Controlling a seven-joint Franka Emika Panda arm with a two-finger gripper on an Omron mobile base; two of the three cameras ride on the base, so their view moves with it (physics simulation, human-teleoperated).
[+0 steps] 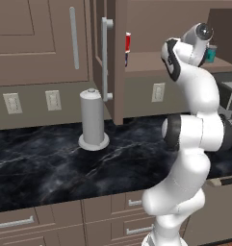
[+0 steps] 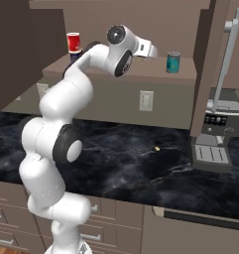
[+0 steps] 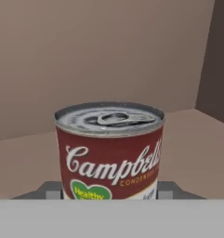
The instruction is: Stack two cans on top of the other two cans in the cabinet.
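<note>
A red Campbell's can with a silvery pull-tab lid stands upright between my fingers, and my gripper is shut on its lower part. Whether it rests on the cabinet shelf or hangs just above it I cannot tell. In the right base view my gripper reaches into the open cabinet, left of the teal can. At the shelf's left end a red can sits on top of a dark blue can. That stack and the teal can also appear in the left base view.
The cabinet doors stand open with long silvery bar handles. On the black marble counter are a grey paper towel holder and, at the right, a coffee machine. Drawers run below the counter edge.
</note>
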